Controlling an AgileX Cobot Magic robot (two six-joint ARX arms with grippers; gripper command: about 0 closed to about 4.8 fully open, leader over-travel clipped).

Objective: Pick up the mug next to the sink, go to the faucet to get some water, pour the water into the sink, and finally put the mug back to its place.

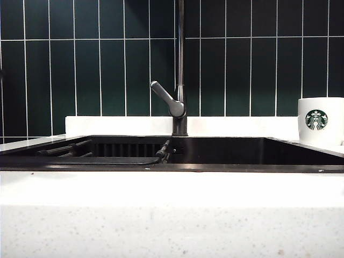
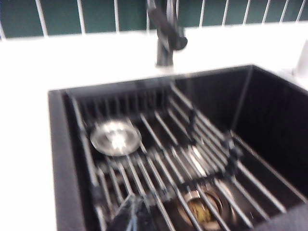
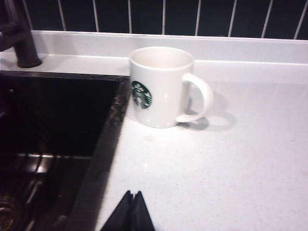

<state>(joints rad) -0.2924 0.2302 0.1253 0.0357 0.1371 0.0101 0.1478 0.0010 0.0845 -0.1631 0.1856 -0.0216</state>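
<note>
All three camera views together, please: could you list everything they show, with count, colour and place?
mug: one, white with a green Starbucks logo, upright on the counter just right of the sink, handle pointing away from it.
sink: one, dark basin set into the counter.
faucet: one, dark grey pipe with a lighter grey lever, behind the sink's middle.
drying rack: one, dark metal bars, inside the sink.
drain: one, silver, in the sink floor.
round strainer or lid: one, silver, on the drying rack.
counter: one, white speckled stone, framing the sink.
wall tiles: many, dark green, behind the counter.
left claw: one, dark, shut, over the sink.
right claw: one, black, shut, over the counter, short of the mug.
</note>
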